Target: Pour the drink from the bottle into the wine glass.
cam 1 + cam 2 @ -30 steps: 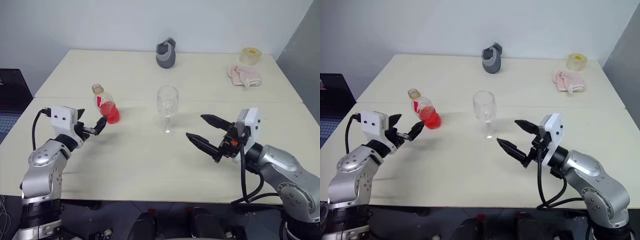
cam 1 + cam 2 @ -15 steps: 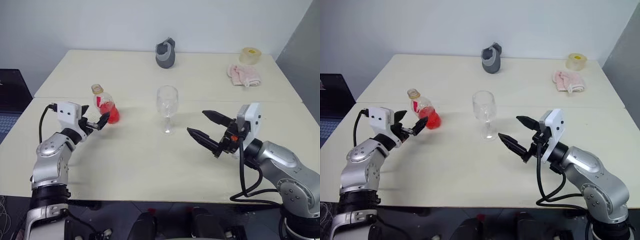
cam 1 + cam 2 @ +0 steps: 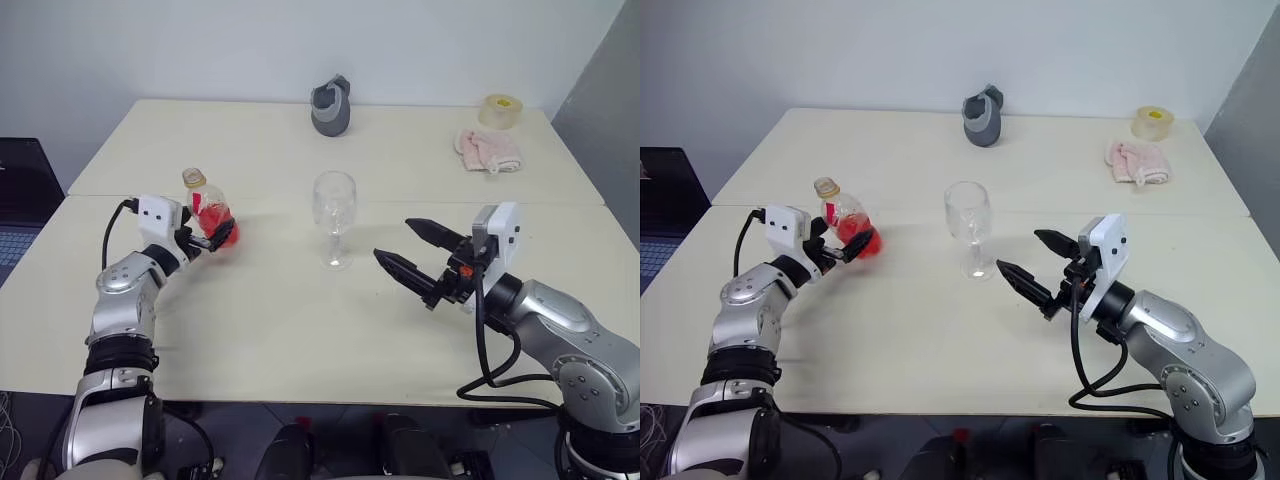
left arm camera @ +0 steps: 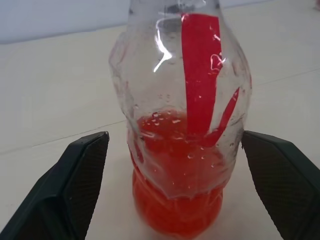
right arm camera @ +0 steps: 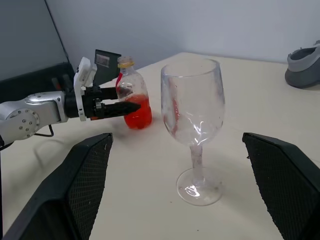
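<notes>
Bottle (image 4: 182, 125) between open left claw (image 3: 213, 236) fingers

No text or number can be read.

The left arm reaches forward low over the tabletop (image 3: 300, 330), forearm roughly level, its white wrist block behind the left gripper (image 3: 212, 236). Its two black fingers (image 4: 75, 185) are spread wide, one on each side of the bottle (image 4: 182, 125), with a gap between the left finger and the bottle's wall and the right finger's tip right up against it. The right arm is bent at the elbow, its forearm angled in toward the wine glass (image 3: 334, 218). The right gripper (image 3: 410, 252) hangs above the tabletop near the glass's foot, its two fingers parted wide and pointing at the glass, touching nothing.
</notes>
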You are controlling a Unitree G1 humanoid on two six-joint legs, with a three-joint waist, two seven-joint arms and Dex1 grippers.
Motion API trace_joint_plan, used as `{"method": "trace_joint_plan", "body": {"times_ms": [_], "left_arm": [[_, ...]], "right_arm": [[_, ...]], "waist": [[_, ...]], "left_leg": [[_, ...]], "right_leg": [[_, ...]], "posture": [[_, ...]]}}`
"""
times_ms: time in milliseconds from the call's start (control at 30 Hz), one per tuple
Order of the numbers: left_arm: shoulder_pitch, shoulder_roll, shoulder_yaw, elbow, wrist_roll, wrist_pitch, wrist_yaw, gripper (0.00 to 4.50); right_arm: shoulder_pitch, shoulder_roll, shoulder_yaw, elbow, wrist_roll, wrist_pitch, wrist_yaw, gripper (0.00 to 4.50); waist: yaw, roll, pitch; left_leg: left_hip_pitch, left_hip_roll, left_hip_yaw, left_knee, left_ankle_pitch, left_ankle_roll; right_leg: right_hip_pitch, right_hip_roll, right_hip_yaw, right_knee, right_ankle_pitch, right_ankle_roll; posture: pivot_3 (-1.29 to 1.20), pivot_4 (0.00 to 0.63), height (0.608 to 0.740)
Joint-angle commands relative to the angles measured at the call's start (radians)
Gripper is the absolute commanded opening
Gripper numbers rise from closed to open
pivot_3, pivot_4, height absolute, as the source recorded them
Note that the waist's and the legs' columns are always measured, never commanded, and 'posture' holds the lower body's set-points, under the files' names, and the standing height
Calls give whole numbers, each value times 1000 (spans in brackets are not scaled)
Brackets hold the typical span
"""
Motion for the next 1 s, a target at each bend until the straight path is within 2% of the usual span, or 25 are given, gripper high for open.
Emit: {"method": "trace_joint_plan", "body": {"times_ms": [33,333,867,1000], "left_arm": [[-60,6,-4,60,22,-76,-1,4500],[-165,-3,-3,234,59,-180,51,4500],[-241,-3,-7,352,72,-251,30,4500],[-257,-3,-1,369,68,-257,13,3585]], "right_arm": [[-18,1,0,-36,22,-4,-15,4445],[-10,-1,13,-28,7,-18,-11,4445],[1,-3,35,-29,-8,-36,-18,4445],[2,-3,34,-30,-6,-35,-21,4479]], "waist": [[0,0,0],[-2,0,0],[-2,0,0],[-3,0,0]], "left_leg": [[0,0,0,0,0,0],[0,0,0,0,0,0],[-1,-1,0,1,0,0],[-1,-1,0,1,0,0]], "right_leg": [[0,0,0,0,0,0],[0,0,0,0,0,0],[0,0,-1,1,0,0],[0,0,-1,1,0,0]], "posture": [[0,150,740],[0,150,740],[0,150,740],[0,150,740]]}}
